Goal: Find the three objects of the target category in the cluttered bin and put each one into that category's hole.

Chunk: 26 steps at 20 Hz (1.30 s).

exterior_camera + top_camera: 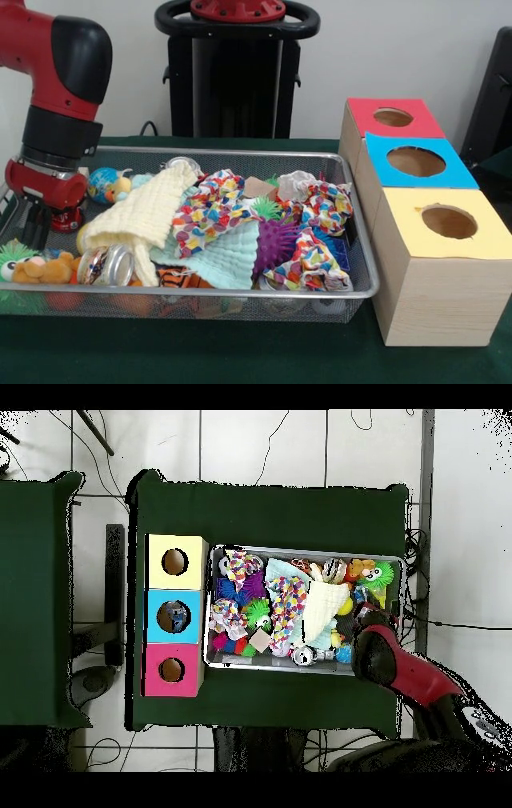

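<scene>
The wire mesh bin point(240, 294) lies across the table, full of cloths and toys; it also shows in the overhead view point(300, 549). A crumpled whitish cloth lies at the bin's far side, towards the boxes. Any bottles are hidden or I cannot make them out. The hole point(416, 162) in the blue-topped box is open; in the overhead view this hole point(174, 617) shows something pale inside. My gripper point(34, 228) hangs down inside the bin's left end, next to an orange plush toy point(46, 269). In the overhead view the arm point(388, 656) covers it.
A red-topped box point(364, 120) and a yellow-topped box point(480, 240) flank the blue one. In the bin are a yellow cloth point(140, 216), patterned cloths point(210, 210), a purple spiky ball point(276, 240), a green spiky ball point(266, 208) and a metal can point(108, 265).
</scene>
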Tool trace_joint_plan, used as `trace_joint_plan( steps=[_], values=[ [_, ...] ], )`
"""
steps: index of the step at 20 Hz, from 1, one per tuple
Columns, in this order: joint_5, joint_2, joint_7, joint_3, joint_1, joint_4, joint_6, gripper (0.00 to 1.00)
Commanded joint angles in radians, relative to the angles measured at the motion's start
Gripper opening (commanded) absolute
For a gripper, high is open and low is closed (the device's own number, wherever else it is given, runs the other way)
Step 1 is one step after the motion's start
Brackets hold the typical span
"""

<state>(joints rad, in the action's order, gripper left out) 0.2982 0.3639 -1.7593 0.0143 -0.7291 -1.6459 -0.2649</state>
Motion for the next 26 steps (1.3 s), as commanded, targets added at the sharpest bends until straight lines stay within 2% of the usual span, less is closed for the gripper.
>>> trace_joint_plan(
  steps=[1,7,16,26],
  values=[
    [-0.028,-0.086,-0.173,-0.032,0.007,-0.027,0.034,0.0],
    [-0.023,-0.088,-0.173,-0.041,-0.002,-0.024,0.031,0.0],
    [-0.044,0.009,-0.184,-0.008,0.033,-0.093,0.074,0.0],
    [-0.009,-0.015,-0.162,-0.047,0.001,-0.054,0.044,0.0]
  ],
)
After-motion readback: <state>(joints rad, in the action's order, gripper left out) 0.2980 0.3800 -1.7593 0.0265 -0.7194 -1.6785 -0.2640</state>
